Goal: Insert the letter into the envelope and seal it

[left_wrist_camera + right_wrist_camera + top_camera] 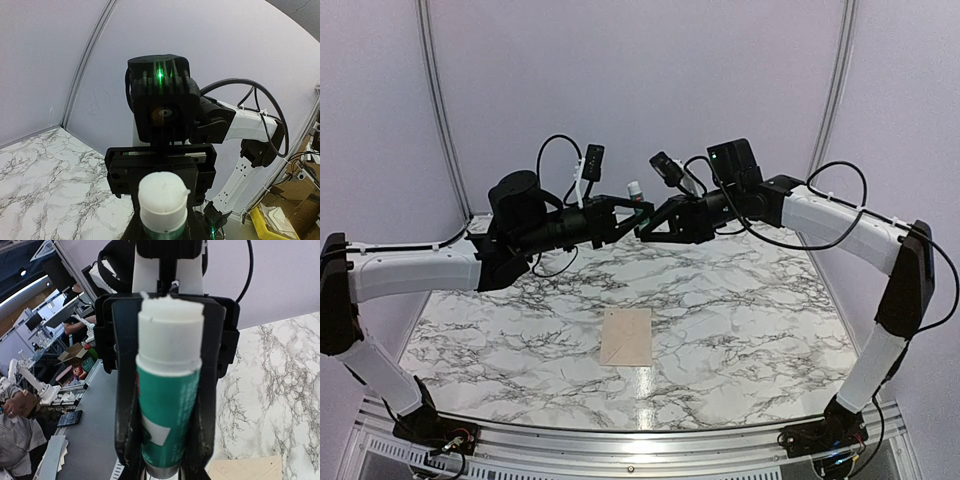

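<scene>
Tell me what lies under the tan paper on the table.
Only marble table shows around the tan paper. It lies flat, so anything beneath or inside it is hidden.

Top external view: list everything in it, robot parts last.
flat tan rectangular paper: one, tan, centre of tabletop, near side; letter or envelope unclear.
green glue stick with white cap: one, upright, mid-air between both pincers.
white-and-grey marble tabletop: one, under the arms.
left arm: one, white and black, reaching inward.
right arm: one, white and black, reaching inward.
left pincer: one, black, closed on the stick.
right pincer: one, black, closed on the stick.
</scene>
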